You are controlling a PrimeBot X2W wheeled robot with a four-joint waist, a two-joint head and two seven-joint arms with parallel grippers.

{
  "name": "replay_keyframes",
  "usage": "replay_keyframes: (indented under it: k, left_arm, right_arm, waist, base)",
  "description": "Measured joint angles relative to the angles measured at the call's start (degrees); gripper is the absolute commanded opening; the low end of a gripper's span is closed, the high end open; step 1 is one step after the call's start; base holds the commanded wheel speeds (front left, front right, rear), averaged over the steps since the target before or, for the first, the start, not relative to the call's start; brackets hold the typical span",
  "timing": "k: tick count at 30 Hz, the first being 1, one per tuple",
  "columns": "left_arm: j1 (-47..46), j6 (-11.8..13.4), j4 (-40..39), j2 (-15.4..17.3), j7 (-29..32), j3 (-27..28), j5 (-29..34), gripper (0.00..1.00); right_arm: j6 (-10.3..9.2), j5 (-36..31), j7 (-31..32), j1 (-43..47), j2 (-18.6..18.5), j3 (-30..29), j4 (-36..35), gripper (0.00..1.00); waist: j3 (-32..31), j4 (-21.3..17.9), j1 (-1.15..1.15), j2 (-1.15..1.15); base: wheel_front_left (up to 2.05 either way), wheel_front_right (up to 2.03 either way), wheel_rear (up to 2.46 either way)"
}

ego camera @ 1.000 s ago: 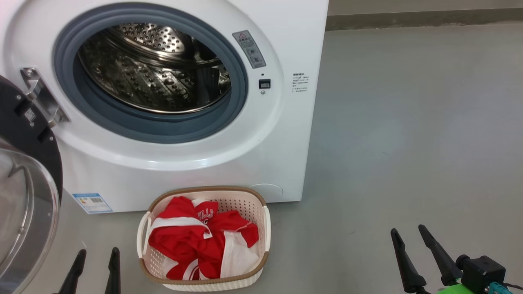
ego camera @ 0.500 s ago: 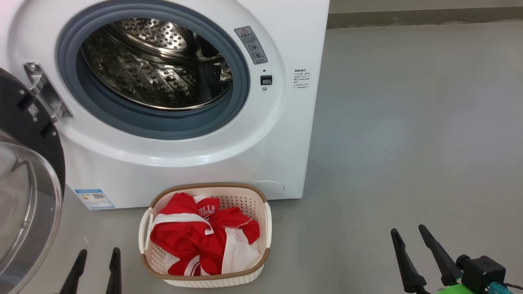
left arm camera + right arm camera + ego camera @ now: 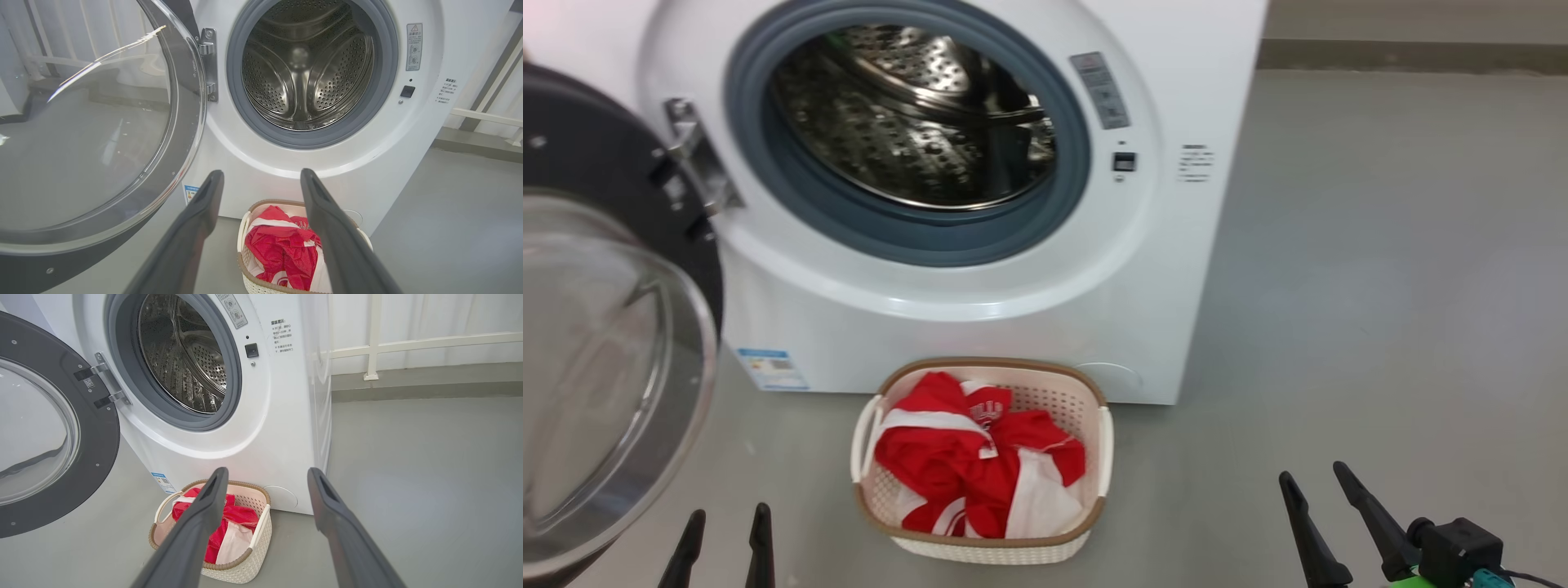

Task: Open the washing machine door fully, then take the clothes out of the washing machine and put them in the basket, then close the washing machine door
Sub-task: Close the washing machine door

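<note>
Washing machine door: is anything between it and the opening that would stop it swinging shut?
Nothing visible. The drum looks empty, the clothes lie in the basket on the floor below it, and the left gripper and right gripper hang clear.

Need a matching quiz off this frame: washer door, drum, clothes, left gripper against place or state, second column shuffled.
Column one:
1. washing machine door
2. drum
3. clothes
4. left gripper

Column two:
a. piled in the basket
b. fingers apart, holding nothing
c. swung out on its hinge
d. empty

Pairs: 1-c, 2-d, 3-a, 4-b
</note>
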Motion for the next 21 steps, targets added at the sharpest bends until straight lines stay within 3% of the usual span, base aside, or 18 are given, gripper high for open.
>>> replay_keyframes:
  k: [21]
  left_arm:
    - [3.1,0.0,1.3,-1.7,0.0,1.8,0.5,1.0]
  right_arm:
    - [0.0,0.6,0.0,-1.7,-1.0,6.1,2.4,1.0]
  waist:
    - [-2.1,19.4,0.0,0.0]
  base:
    - [0.0,0.0,0.0]
